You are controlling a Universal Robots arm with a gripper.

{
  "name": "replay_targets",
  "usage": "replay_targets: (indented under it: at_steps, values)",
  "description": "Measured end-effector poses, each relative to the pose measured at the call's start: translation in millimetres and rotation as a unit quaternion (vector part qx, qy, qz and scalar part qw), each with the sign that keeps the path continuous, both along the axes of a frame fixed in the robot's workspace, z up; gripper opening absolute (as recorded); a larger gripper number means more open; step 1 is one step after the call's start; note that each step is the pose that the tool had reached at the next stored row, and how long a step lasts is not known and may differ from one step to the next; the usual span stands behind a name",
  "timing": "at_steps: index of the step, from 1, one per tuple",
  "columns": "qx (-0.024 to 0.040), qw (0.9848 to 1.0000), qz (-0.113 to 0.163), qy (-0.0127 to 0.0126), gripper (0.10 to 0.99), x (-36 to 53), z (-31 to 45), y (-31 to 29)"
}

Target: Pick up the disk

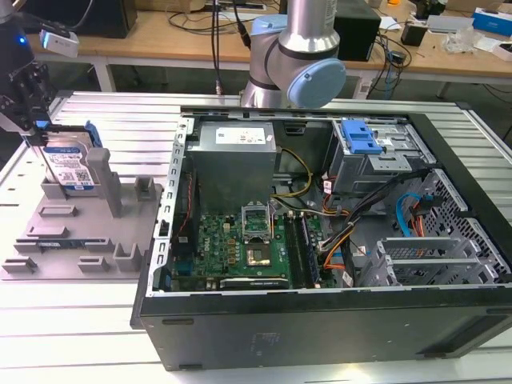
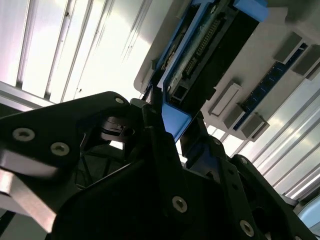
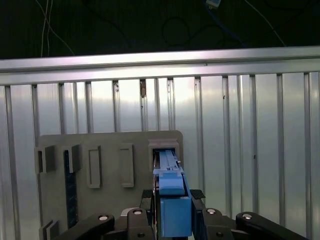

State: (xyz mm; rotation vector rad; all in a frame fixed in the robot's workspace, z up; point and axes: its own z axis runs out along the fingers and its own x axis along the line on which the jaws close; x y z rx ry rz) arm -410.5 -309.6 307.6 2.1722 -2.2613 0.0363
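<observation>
The end effector (image 1: pixel 35 134) hangs at the far end of the exterior view's left, its jaws drawn in narrow and clamped on the top edge of the disk (image 1: pixel 70 168). In the first wrist view the end effector (image 3: pixel 173 210) has its dark jaws pressed against either side of the blue rail of the disk (image 3: pixel 172 192). In the second wrist view the end effector (image 2: pixel 170 125) pinches that same blue edge, and the dark connector side of the disk (image 2: pixel 200 55) runs away from it.

The disk stands upright on its edge, its blue-and-white label facing the near side, with its lower end sitting in a slot at the far end of a grey fixture plate (image 1: pixel 72 240). A tall grey post rises from the plate just to the disk's right. The plate (image 3: pixel 107 165) lies flat on the ribbed metal counter (image 1: pixel 80 320).

To the exterior view's right, just beside the plate, an open computer case (image 1: pixel 320 328) lies on its side. Inside it are a grey power supply box (image 1: pixel 232 160), a green motherboard (image 1: pixel 240 248) nearer, and a blue drive caddy (image 1: pixel 358 136) at the far right. The robot arm (image 1: pixel 300 56) rises behind the case.
</observation>
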Motion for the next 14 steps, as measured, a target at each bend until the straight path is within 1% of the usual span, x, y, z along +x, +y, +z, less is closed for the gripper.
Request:
replay_targets:
  at_steps: [14]
  values:
    - [-0.0004, 1.0000, 0.000, -0.0002, 0.408, -0.1, -2.2, -1.0]
